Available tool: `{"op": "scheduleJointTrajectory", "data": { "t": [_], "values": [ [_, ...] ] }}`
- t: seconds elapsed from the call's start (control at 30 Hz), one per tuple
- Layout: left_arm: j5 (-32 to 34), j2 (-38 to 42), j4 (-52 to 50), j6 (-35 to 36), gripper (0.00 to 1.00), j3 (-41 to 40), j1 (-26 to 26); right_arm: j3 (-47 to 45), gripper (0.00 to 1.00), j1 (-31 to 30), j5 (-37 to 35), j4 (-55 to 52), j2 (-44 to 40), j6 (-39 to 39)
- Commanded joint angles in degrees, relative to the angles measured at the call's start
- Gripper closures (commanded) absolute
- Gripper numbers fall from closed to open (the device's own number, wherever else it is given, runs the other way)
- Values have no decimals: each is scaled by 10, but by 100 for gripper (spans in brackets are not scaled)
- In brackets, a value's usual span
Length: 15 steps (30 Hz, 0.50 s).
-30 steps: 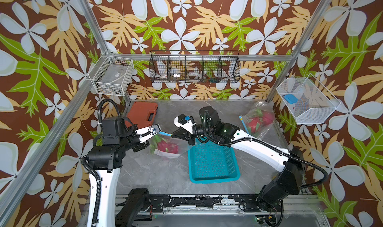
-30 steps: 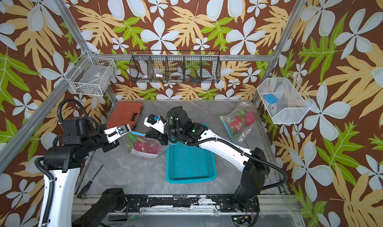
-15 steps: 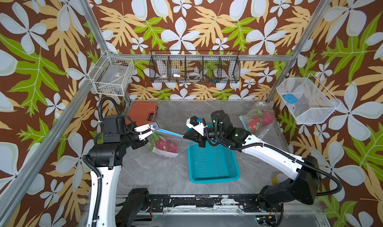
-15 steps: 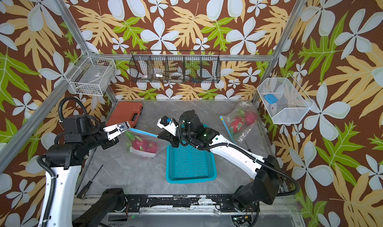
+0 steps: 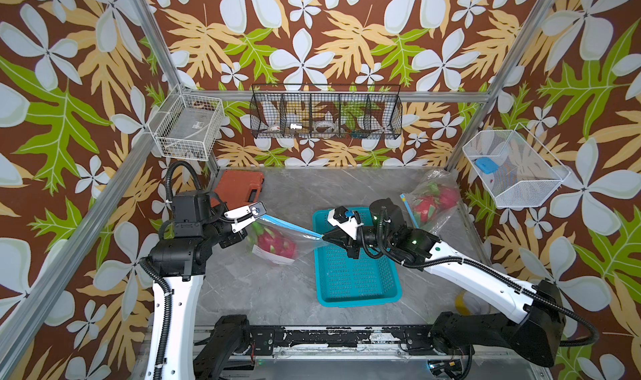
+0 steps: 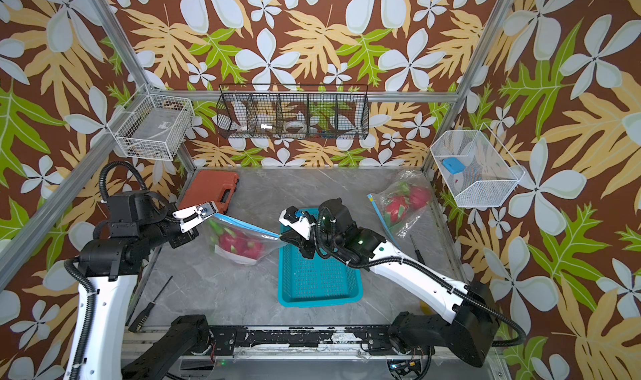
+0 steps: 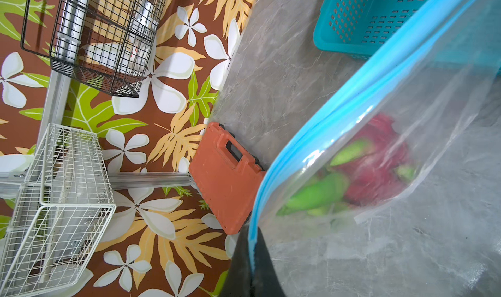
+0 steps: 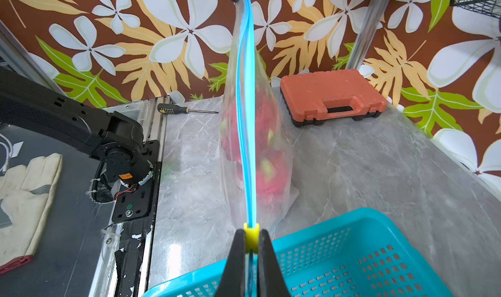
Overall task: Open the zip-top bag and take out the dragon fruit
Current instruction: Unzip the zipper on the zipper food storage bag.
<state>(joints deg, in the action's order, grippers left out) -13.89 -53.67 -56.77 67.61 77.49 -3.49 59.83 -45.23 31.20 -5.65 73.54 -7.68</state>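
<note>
A clear zip-top bag (image 5: 298, 248) with a blue zip strip (image 5: 291, 226) hangs stretched between both grippers above the table. Magenta dragon fruit (image 5: 275, 241) with green scales lie in its low end, also seen in the left wrist view (image 7: 379, 168). My left gripper (image 5: 260, 212) is shut on the strip's left end (image 7: 253, 236). My right gripper (image 5: 323, 236) is shut on the yellow slider (image 8: 251, 234) at the strip's other end, over the left rim of the teal basket (image 5: 357, 291). In the right wrist view the strip (image 8: 245, 119) shows as two lines slightly apart.
A second bag of dragon fruit (image 5: 433, 201) lies at the back right. An orange tool case (image 5: 239, 187) sits at the back left. Screwdrivers lie near the front left edge (image 6: 151, 305) and right of the basket (image 6: 416, 250). Wire baskets hang on the walls.
My right gripper has slid to the right along the zip strip, away from the left gripper and over the basket's edge. The strip is now stretched long between them.
</note>
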Motion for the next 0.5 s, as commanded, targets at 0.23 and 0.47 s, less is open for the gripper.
{"op": "scheduleJointTrajectory", "data": {
  "t": [0.23,0.47],
  "values": [
    [25,0,31,-6,100,0,-1,-28,100,1,-38,-36,-30,4],
    [-18,5,8,-2,100,-1,-1,38,42,-25,-63,-51,-11,-14]
  ]
}}
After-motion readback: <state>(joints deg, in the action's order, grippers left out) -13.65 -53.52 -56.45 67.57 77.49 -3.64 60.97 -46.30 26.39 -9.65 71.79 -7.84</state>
